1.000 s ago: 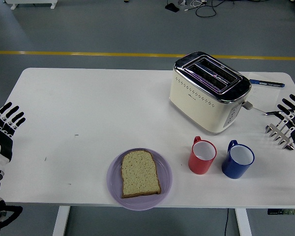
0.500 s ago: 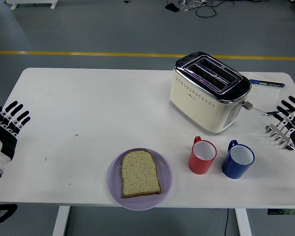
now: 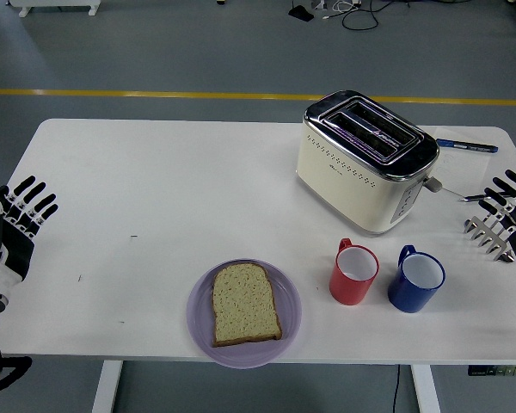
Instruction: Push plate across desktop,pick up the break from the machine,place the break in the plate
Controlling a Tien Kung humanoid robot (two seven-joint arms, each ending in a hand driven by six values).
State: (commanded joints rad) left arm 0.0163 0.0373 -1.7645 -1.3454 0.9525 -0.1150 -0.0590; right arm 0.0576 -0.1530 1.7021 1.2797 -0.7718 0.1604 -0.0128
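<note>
Purple is the plate (image 3: pixel 244 314), and it sits near the front edge of the white counter (image 3: pixel 155 189), with one slice of bread (image 3: pixel 245 303) lying flat on it. The cream and chrome toaster (image 3: pixel 367 160) stands further back on the right, and from my view its two slots look empty. Between the toaster and the front edge I see a red mug (image 3: pixel 354 272) and a blue mug (image 3: pixel 417 279), side by side, to the right of the plate.

My left robot hand (image 3: pixel 19 225) is at the left edge of the counter with the fingers spread and holding nothing. My right robot hand (image 3: pixel 513 211) is at the right edge, also with fingers apart and empty (something metallic lies just under it, I cannot say what).

I judge the bread is already where the task wants it, so only the retreat is left. To do this well, I would draw both arms away slowly and level, keep the right one clear of the blue mug and the toaster lever, and not touch the plate.
</note>
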